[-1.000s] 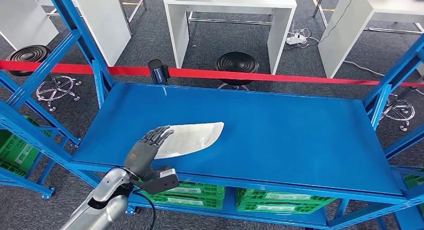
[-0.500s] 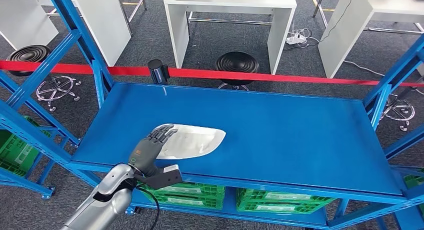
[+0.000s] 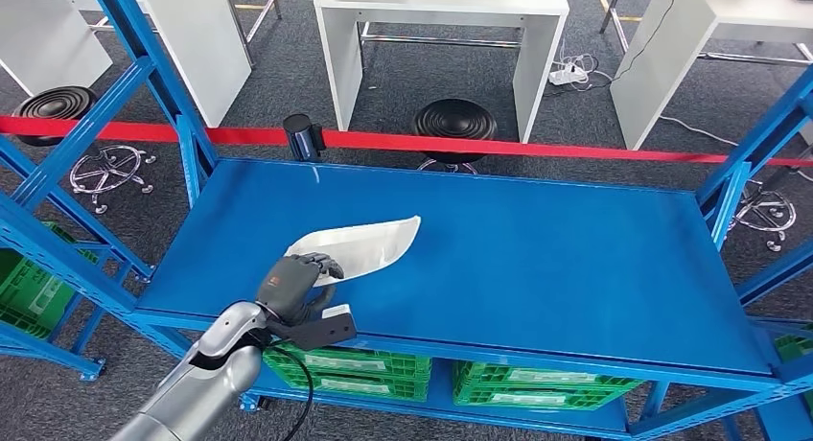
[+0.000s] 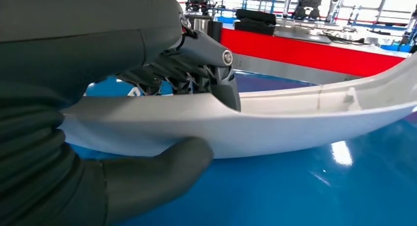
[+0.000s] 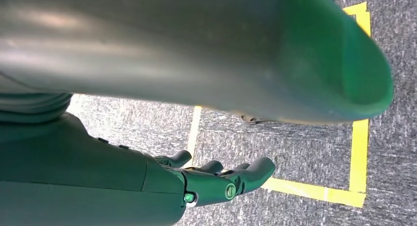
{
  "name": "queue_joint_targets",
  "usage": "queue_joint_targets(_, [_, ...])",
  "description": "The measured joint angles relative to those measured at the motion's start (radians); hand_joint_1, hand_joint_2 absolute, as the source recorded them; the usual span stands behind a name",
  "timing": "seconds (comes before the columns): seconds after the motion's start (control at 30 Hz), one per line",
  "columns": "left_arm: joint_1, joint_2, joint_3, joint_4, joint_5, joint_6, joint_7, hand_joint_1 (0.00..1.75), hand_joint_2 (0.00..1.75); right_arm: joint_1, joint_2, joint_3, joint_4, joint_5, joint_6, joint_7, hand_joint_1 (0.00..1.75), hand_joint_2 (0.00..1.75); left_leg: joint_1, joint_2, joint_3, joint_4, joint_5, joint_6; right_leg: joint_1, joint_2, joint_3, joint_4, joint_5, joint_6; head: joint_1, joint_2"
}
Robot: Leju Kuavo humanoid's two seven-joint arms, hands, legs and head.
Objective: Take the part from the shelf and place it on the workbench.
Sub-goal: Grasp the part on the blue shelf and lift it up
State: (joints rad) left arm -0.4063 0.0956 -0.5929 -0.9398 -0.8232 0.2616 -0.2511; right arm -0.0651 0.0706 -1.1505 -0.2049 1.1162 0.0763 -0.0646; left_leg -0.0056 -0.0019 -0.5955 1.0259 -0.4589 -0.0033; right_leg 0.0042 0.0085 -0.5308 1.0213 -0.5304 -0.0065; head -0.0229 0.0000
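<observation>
At my nine o'clock a black round stool (image 3: 56, 104) stands on the grey carpet beside the blue steel upright (image 3: 144, 72) of the rack, and green plastic crates (image 3: 31, 292) sit low at my eight o'clock. A red barrier tape (image 3: 537, 149) runs across behind the rack from nine to three o'clock, passing through a short black post (image 3: 302, 134) at about eleven. Beyond it, at twelve o'clock, stands a white desk (image 3: 441, 19) with a second black stool (image 3: 454, 123) in front of it. More green crates (image 3: 383, 369) lie on the tier beneath the blue metal shelf (image 3: 556, 259), which spreads before me from ten to two o'clock.

The white curved plastic part (image 3: 369, 244) sits at my eleven o'clock on that shelf, its near end raised off the blue surface and its pointed far end aimed toward one o'clock. My left hand (image 3: 297, 286) grips that near end: in the left wrist view my dark fingers (image 4: 196, 69) curl over the part's upper edge while my thick grey thumb (image 4: 162, 162) presses up under it, so the part is clamped between them.

My right hand (image 5: 216, 179) hangs at my side over grey carpet marked with yellow floor tape (image 5: 356, 152); its fingers are loosely apart, slightly curled, and hold nothing.
</observation>
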Motion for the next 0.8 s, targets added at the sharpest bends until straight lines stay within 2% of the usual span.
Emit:
queue_joint_targets(0.37, [0.0,0.006,0.0,0.004,-0.011,0.055,-0.022,1.75,1.75,0.0,-0.002,0.0,0.0,0.012,0.0,-0.002,0.0,0.0,0.0,0.0,0.0,0.0,0.0,0.0,0.0,0.0,0.001,0.0,0.0,0.0,0.0,0.0])
queue_joint_targets(0.67, [0.02,0.011,0.021,-0.068,0.057,0.104,-0.105,1.75,1.75,0.0,-0.008,0.0,0.0,0.014,0.0,-0.014,0.0,0.0,0.0,0.0,0.0,0.0,0.0,0.0,0.0,0.0,0.0,0.0,0.0,0.0,0.0,0.0])
queue_joint_targets(0.8, [0.05,0.011,0.034,-0.149,0.133,0.106,-0.166,1.75,1.75,0.0,-0.009,0.0,0.0,0.013,0.0,-0.018,0.0,0.0,0.0,0.0,0.0,0.0,0.0,0.0,0.0,0.0,0.0,0.0,0.0,0.0,0.0,0.0])
